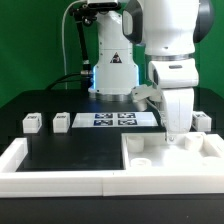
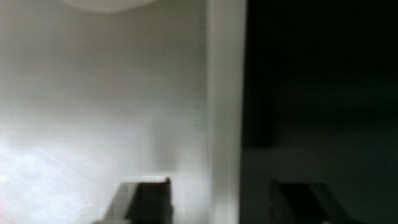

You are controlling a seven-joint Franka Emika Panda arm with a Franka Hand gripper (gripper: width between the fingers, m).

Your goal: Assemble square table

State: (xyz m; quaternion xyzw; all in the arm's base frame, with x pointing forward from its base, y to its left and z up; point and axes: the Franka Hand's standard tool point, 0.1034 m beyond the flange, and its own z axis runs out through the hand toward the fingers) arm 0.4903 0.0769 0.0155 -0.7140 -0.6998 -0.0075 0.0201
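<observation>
Hanging over the square table slab (image 1: 170, 165), the arm (image 1: 172, 70) points straight down. We see the slab lying on the black counter (image 1: 70, 150), tucked inside the border wall (image 1: 60, 182) at the exterior view's right. From the wrist, the jaws stand spread, the slab's edge running between them, neither visibly touching. Three leg blocks (image 1: 31, 122) flank the marker board (image 1: 115, 120).

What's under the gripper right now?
The square table slab and its edge, with the black work surface beside it, lie below the gripper. Whether the fingertips touch anything is hidden.
</observation>
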